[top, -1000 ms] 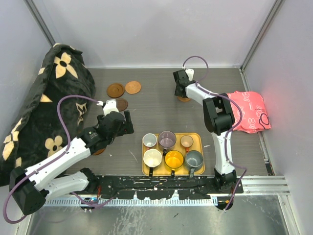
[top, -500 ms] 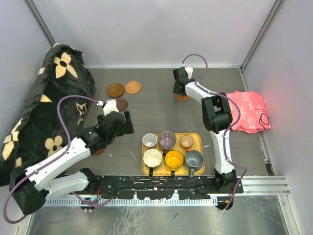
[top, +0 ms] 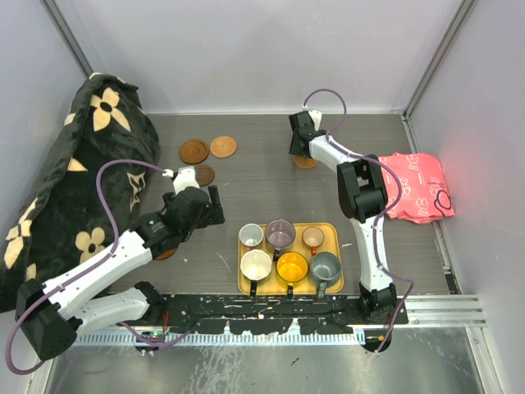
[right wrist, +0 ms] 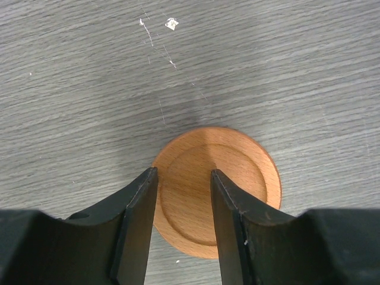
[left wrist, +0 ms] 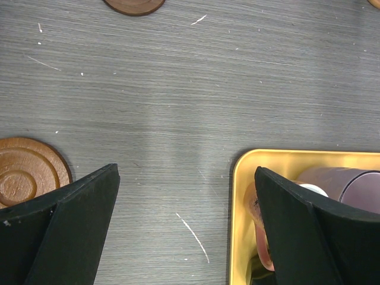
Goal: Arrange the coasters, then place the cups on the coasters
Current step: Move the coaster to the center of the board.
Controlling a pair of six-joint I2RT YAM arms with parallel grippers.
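The light orange coaster [right wrist: 249,178] lies flat at the far middle of the worktop [top: 262,189], rimmed face up; being round, it has no long axis. The right pincer [right wrist: 184,172] stands over it, jaws part-way apart, gripping nothing. Against a second ago, pincer and coaster sit slightly farther back and left. The left pincer [left wrist: 185,172] has not moved: fully released, above bare worktop between a ringed brown coaster [left wrist: 27,172] and the yellow tray [left wrist: 243,178]. The six cups [top: 287,250] stand upright in the tray, front handles pointing nearward
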